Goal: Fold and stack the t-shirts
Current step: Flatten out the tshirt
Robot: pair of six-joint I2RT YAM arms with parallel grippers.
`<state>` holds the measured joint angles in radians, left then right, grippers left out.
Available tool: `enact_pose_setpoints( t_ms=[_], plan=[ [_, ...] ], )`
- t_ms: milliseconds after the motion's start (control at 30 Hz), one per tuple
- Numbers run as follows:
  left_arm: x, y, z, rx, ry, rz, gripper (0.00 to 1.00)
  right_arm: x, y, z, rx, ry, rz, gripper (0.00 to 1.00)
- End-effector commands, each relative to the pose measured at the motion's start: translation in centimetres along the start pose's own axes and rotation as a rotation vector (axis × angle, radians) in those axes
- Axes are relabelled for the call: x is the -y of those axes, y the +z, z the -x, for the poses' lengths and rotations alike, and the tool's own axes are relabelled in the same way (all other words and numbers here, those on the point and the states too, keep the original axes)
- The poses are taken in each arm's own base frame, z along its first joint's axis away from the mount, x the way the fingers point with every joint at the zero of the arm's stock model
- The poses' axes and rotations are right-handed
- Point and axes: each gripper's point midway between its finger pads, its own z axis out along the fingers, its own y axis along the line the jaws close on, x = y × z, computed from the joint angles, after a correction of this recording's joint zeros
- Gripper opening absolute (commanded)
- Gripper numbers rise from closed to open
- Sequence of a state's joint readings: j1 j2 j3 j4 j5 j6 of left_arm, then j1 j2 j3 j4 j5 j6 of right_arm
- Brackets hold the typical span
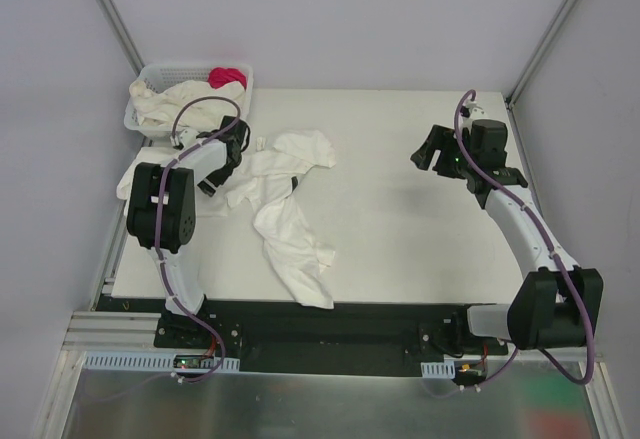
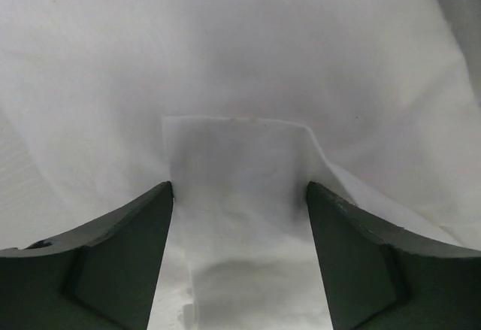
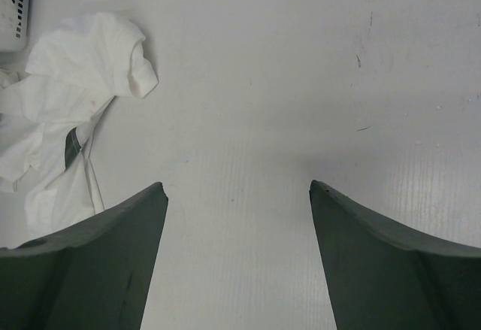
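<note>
The left gripper (image 2: 239, 191) is spread wide, low over a crumpled white t-shirt (image 1: 290, 214) on the left part of the desk (image 1: 400, 249). A fabric fold lies between its jaws. The right gripper (image 3: 239, 187) is released above bare desk, well apart from the cloth. Other t-shirts (image 1: 175, 104) lie in the basket (image 1: 180, 68).
</note>
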<state>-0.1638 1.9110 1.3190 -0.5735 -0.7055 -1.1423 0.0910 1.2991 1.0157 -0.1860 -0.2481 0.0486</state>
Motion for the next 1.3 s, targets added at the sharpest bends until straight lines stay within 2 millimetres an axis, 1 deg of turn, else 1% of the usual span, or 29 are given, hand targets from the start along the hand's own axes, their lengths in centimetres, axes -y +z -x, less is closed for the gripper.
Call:
enact_pose_setpoints(
  t_ms=[0,33,67,133,267,300,333,400,467,500,567,600,667,700,767,800,867,900,933,967,1000,1033,1067,1100,1167,1200,1233,1267],
  plan=[
    [-0.4,-0.3,0.4,-0.014,-0.042,-0.009,0.62,-0.3,0.1,0.7,0.026,0.005,0.02,0.79],
    [-0.3,-0.4,0.3,-0.019,-0.039,-0.013,0.53,-0.3,0.1,0.8,0.028,0.007,0.021,0.79],
    [-0.2,-0.3,0.2,-0.025,-0.037,-0.015,0.35,-0.3,0.2,0.8,0.024,0.008,0.024,0.79],
    [0.2,-0.3,0.1,-0.036,-0.03,-0.023,0.25,-0.4,0.3,0.7,0.021,0.013,0.028,0.79],
    [0.6,-0.3,-0.3,-0.057,-0.016,-0.034,0.2,-0.4,0.6,0.7,0.014,0.017,0.034,0.78],
    [0.6,-0.4,-0.2,-0.058,-0.014,-0.036,0.15,-0.4,0.7,0.7,0.013,0.019,0.033,0.78],
    [0.6,-0.4,-0.3,-0.059,-0.011,-0.035,0.14,-0.4,0.7,0.6,0.012,0.022,0.035,0.77],
    [0.7,-0.5,-0.3,-0.062,-0.007,-0.042,0.01,-0.7,0.7,0.6,0.01,0.026,0.043,0.76],
    [1.1,-0.8,0.0,-0.059,-0.005,-0.054,0.0,-1.4,0.7,0.5,0.002,0.031,0.07,0.75],
    [1.2,-1.0,0.0,-0.057,0.007,-0.061,0.0,-2.3,0.8,0.1,-0.01,0.024,0.09,0.75],
    [1.4,-1.4,0.6,-0.04,0.007,-0.07,0.0,-3.3,0.8,-0.6,-0.03,0.022,0.106,0.74],
    [1.4,-1.6,0.9,-0.033,0.005,-0.075,0.0,-4.7,0.8,-1.7,-0.064,0.005,0.132,0.75],
    [1.1,-1.8,1.2,-0.022,0.004,-0.074,0.0,-5.7,0.6,-3.1,-0.103,-0.01,0.148,0.77],
    [1.0,-2.1,1.5,-0.017,0.001,-0.079,0.0,-6.5,0.2,-4.5,-0.133,-0.02,0.16,0.78],
    [0.8,-2.2,1.7,-0.006,0.002,-0.077,0.0,-6.8,-0.2,-6.1,-0.156,-0.006,0.164,0.79],
    [0.6,-2.4,1.8,-0.003,0.0,-0.078,0.0,-7.3,-0.7,-8.0,-0.188,-0.011,0.187,0.79],
    [0.4,-2.4,1.9,0.003,0.0,-0.075,0.0,-7.9,-1.3,-9.8,-0.217,0.005,0.206,0.79],
    [0.4,-2.5,2.0,0.005,-0.005,-0.078,0.0,-8.8,-2.0,-10.9,-0.232,-0.002,0.239,0.79],
    [0.4,-2.5,1.8,0.001,-0.003,-0.078,0.0,-8.6,-2.2,-12.8,-0.269,0.011,0.235,0.79],
    [0.4,-2.5,1.7,-0.003,-0.004,-0.08,0.0,-8.8,-2.5,-13.7,-0.282,0.012,0.249,0.79],
    [0.4,-2.5,1.7,-0.006,-0.007,-0.082,0.0,-9.5,-3.0,-14.6,-0.296,0.014,0.266,0.79],
    [0.4,-2.5,1.5,-0.012,-0.005,-0.081,0.0,-9.4,-3.4,-15.7,-0.31,0.018,0.264,0.79],
    [0.4,-2.5,1.4,-0.011,-0.007,-0.081,0.0,-9.6,-3.6,-16.2,-0.315,0.022,0.269,0.79],
    [0.3,-2.5,1.3,-0.012,-0.008,-0.081,0.0,-10.6,-4.0,-16.9,-0.327,0.024,0.295,0.79],
    [0.4,-2.6,1.3,-0.011,-0.008,-0.083,0.0,-11.4,-4.4,-18.7,-0.362,0.019,0.315,0.79],
    [0.4,-2.5,1.3,-0.009,-0.008,-0.081,0.0,-12.4,-4.8,-20.1,-0.394,-0.007,0.343,0.79],
    [0.4,-2.6,1.4,-0.006,-0.009,-0.083,0.0,-12.9,-5.0,-21.1,-0.424,0.001,0.348,0.79],
    [0.3,-2.6,1.5,-0.005,-0.006,-0.082,0.0,-13.7,-5.2,-23.0,-0.472,-0.025,0.368,0.79]
  ],
)
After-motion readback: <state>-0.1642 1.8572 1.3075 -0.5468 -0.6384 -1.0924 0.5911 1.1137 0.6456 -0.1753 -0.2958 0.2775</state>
